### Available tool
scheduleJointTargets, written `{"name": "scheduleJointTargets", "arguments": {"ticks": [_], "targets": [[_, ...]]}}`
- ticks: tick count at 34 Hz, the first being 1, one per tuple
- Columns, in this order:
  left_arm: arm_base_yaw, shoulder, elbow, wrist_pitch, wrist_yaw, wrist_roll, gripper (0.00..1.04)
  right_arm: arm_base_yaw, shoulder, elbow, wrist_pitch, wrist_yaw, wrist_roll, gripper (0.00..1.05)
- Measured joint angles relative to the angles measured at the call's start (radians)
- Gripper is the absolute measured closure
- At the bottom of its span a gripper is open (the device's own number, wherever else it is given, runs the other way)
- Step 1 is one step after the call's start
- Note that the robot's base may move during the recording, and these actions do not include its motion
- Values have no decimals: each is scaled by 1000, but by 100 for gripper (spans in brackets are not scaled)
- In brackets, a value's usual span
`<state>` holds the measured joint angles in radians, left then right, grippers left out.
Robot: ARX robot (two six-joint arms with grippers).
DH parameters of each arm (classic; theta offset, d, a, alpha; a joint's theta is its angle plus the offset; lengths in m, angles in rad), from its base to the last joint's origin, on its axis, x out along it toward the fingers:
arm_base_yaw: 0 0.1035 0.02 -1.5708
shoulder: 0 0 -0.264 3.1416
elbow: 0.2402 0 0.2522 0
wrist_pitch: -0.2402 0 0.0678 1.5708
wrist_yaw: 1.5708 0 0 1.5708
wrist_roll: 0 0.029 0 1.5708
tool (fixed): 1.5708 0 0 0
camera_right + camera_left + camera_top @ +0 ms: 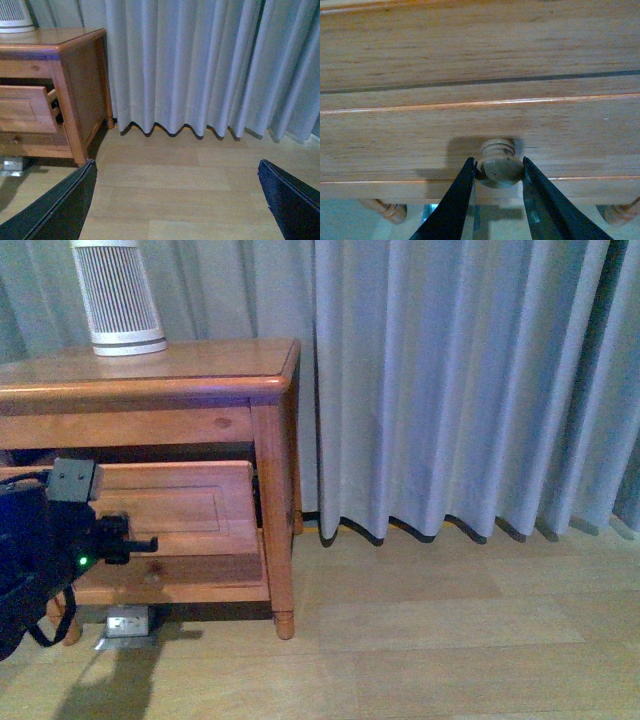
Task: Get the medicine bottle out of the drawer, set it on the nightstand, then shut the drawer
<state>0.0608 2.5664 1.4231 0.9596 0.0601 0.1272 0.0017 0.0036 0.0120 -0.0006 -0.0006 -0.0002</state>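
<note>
While the left gripper (498, 160) has its jaws closed on the knob (500, 169) of the drawer (170, 502), which stands partly out of the nightstand (272, 390), the pull should run straight and level so the jaws don't slip off. The medicine bottle is nowhere in sight; I'd guess it lies inside the drawer. Further right, the right gripper (176, 162) hangs wide open above the floor (200, 210).

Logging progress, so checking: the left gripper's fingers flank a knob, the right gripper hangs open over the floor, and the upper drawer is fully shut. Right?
Not quite. The drawer is pulled out, not shut: the right wrist view shows its front standing forward of the nightstand frame. The left gripper does flank a knob, and the right gripper hangs open over the floor.
</note>
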Motion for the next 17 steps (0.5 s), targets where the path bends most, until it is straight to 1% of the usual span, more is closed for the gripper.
{"name": "scheduleJointTargets", "arguments": {"ticks": [7, 17], "targets": [[3, -100, -250, 133, 8, 27, 81, 0, 0, 0, 0, 0, 0, 7], [16, -195, -552, 293, 19, 44, 82, 0, 0, 0, 0, 0, 0, 7]]}}
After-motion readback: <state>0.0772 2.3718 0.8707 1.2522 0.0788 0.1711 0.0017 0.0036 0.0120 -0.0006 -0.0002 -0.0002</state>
